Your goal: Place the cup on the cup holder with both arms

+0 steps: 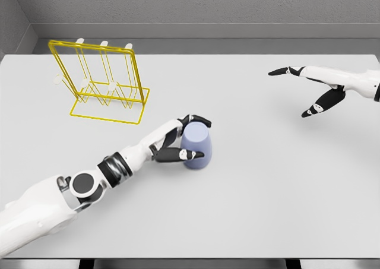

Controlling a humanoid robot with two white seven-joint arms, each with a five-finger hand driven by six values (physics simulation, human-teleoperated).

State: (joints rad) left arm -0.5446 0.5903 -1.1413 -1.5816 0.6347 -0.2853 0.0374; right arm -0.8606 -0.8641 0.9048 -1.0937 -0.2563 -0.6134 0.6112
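A pale lavender cup point(196, 144) stands on the white table near the middle, seemingly mouth down. My left hand point(185, 139) is wrapped around its left side, thumb in front and fingers over the top rim, shut on it. The yellow wire cup holder point(104, 82) with white pegs stands at the back left, well apart from the cup. My right hand point(309, 91) hovers at the far right with its fingers spread, open and holding nothing.
The white table point(267, 192) spreads wide around the cup. A grey wall runs along its far edge. The left forearm point(89, 186) stretches across the lower left of the table.
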